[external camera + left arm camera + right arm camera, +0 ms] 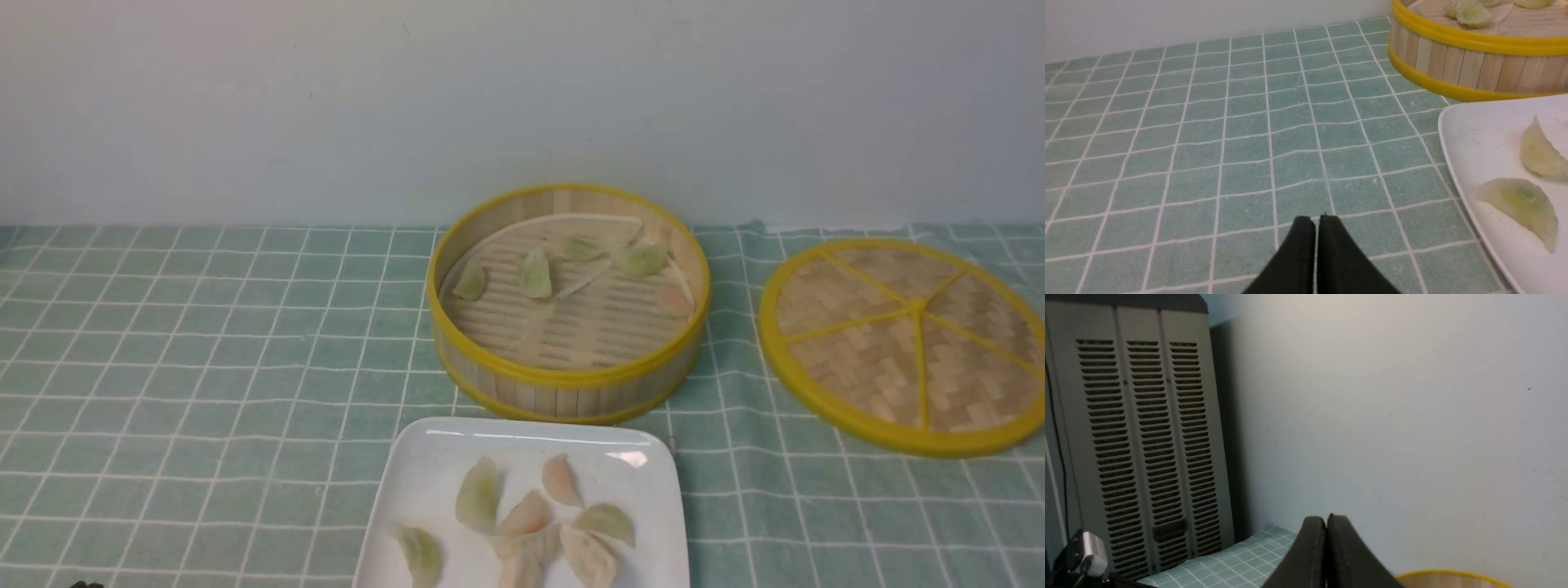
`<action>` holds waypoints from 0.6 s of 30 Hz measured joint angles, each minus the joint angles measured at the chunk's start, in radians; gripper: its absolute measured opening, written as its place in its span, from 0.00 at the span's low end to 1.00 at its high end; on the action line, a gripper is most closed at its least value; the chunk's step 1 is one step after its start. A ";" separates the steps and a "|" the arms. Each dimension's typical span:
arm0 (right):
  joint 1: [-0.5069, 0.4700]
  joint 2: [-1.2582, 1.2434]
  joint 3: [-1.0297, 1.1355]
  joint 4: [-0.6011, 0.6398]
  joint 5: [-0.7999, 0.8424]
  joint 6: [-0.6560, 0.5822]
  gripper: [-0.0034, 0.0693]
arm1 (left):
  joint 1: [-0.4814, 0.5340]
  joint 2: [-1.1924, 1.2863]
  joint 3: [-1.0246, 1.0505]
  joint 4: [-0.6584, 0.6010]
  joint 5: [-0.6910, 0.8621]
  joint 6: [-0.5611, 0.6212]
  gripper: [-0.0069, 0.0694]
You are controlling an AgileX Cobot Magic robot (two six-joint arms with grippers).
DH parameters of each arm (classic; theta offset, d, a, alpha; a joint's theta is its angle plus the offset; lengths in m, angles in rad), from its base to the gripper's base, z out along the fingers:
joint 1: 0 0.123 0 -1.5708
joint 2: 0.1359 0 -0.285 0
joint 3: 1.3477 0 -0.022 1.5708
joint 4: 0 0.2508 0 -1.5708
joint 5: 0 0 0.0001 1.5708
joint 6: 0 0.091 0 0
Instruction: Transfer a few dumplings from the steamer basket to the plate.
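The steamer basket (563, 390) stands mid-table with several dumplings (536, 273) on its slatted floor, most pale green and one pinkish. Just in front of it lies the white plate (412, 482), holding several more dumplings (478, 495) in green, pink and beige. My left gripper (1316, 218) is shut and empty, low over the cloth to the left of the plate (1470, 134) and short of the basket (1474, 69). Two green dumplings (1523, 204) lie near the plate's edge. My right gripper (1326, 518) is shut on nothing and points at the wall.
A flat woven bamboo disc (906, 343) with yellow spokes lies right of the basket. A green checked cloth (204, 351) covers the table. A grey vented cabinet (1139, 449) stands beyond the table's end. A yellow bamboo rim (1453, 575) shows below the right gripper.
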 joint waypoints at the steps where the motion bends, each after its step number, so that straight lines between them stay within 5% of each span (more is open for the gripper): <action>1: -0.025 0.000 0.030 0.000 -0.010 -0.003 0.03 | 0.000 0.000 0.000 -0.001 0.001 0.000 0.08; 13: -0.708 0.002 0.405 -0.003 -0.013 -0.006 0.03 | 0.000 0.000 0.000 -0.002 0.001 0.000 0.08; 18: -0.792 0.003 0.451 -0.011 0.003 -0.005 0.03 | 0.000 0.000 0.000 -0.003 0.002 0.000 0.08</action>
